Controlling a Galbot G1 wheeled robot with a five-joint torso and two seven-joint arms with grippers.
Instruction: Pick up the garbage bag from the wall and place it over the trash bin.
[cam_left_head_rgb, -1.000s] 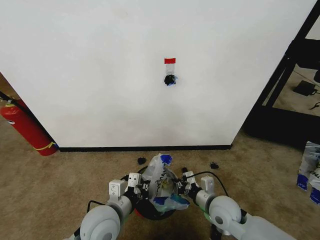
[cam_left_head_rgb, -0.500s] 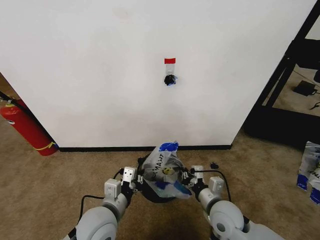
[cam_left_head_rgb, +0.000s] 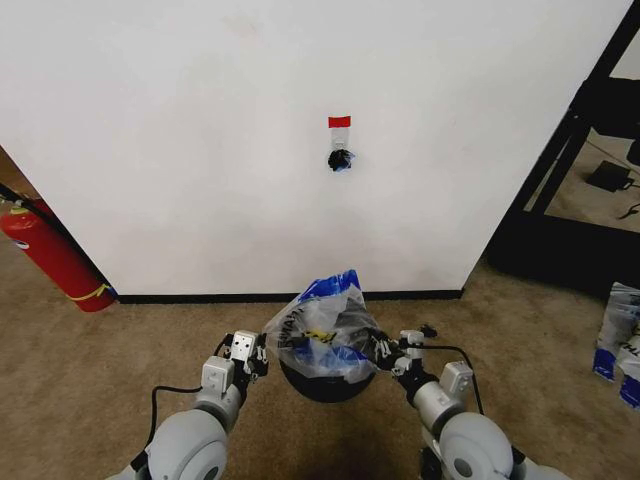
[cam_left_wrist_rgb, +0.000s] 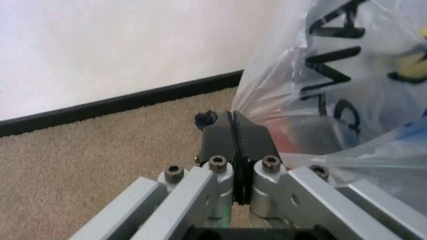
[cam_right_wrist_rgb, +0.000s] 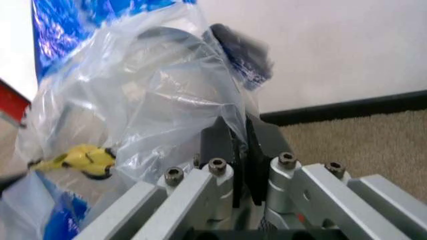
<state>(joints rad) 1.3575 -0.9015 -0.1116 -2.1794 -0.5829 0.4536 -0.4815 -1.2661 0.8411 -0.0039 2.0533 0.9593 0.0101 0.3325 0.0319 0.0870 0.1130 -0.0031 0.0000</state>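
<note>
**Bag stretched above the bin, both grippers pinching**

While the left gripper (cam_left_head_rgb: 262, 352) and the right gripper (cam_left_head_rgb: 384, 350) sit low at seven and five o'clock in the head view, each has its fingers pressed together on an edge of the garbage bag (cam_left_head_rgb: 322, 328). The film is spread between them, hanging right over the trash bin (cam_left_head_rgb: 322, 383), whose dark rim peeks out beneath. From the left wrist view the jaws clamp thin plastic, the bag billowing beside them.

Here's the risk, as I judge it: that film is slippery and taut, so pulling wider could tear it or slide it out of a pinch; drop unevenly and one side misses the rim, or the light bin tips.

Room looks generous. Open carpet (cam_left_head_rgb: 110, 370) lies at nine and three o'clock. Farther off, the wall (cam_left_head_rgb: 200, 150) and its baseboard stand just behind the bin, hook (cam_left_head_rgb: 341, 159) at twelve o'clock; a fire extinguisher (cam_left_head_rgb: 50, 255) waits well apart at ten.
</note>
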